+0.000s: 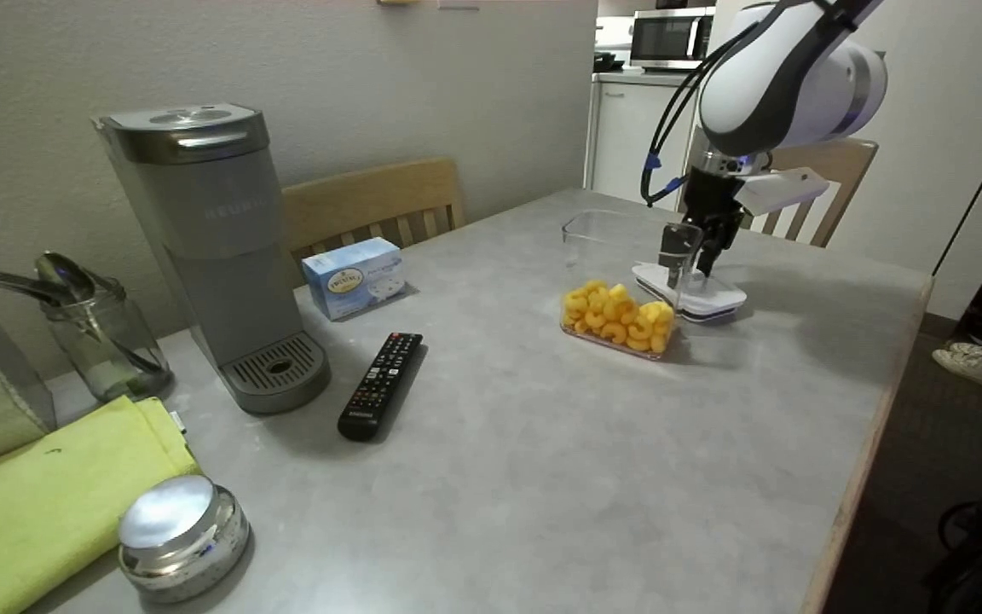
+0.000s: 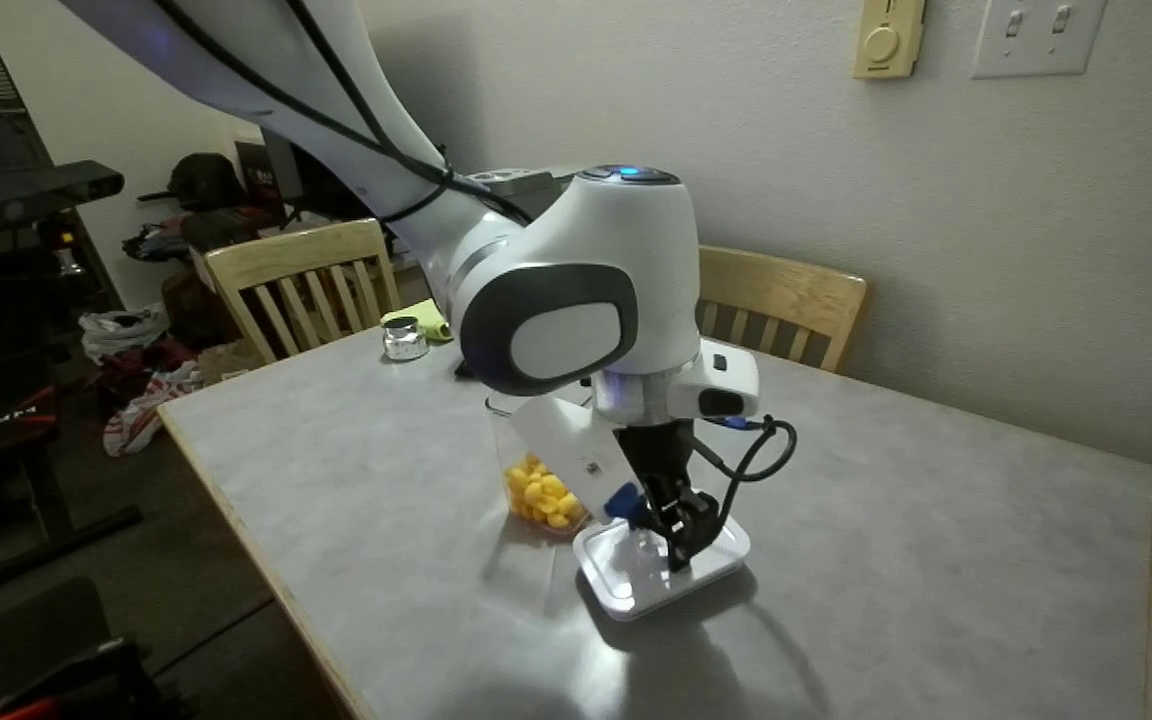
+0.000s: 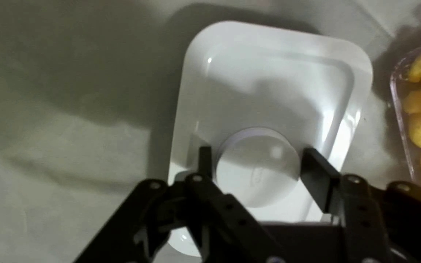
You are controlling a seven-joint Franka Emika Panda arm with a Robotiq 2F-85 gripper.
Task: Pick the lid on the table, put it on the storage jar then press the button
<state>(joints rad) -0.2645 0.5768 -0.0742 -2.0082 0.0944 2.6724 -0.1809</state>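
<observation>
Observing the gripper [image 3: 256, 155] pointing down with fingers [image 3: 318, 179] parted, one on each side of the round white button [image 3: 258, 170]. Finding hardly any gap at either finger; not being able to tell a grip from a near touch. Locating the white plastic lid [image 3: 265, 106] directly beneath the gripper, lying on the mottled grey tabletop [image 1: 491, 477], and the open-topped clear storage jar [image 1: 597, 256] just beside the gripper, near the lid but apart from it.

Judging the step in hand as grasping the lid by its button. Probably calling for an even squeeze from both sides, low on the button's wall without scraping the lid's sunken face. Recommending a straight, level lift, clearing the jar's rim before any sideways move over it; risking a tipped lid under an off-centre pinch, a nudged jar under a low pass.

Noting on the lid glossy plastic, rounded corners, a raised border and a smooth disc-topped button, likely slippery under a light pinch. Noting on the jar thin-looking transparent walls with yellow-orange puffed curls [image 1: 619, 315] heaped in the lower part. Recording well apart from the gripper a grey Keurig coffee maker [image 1: 222, 230], a black Samsung remote [image 1: 380, 388] and a shiny metal tin [image 1: 180, 533].
</observation>
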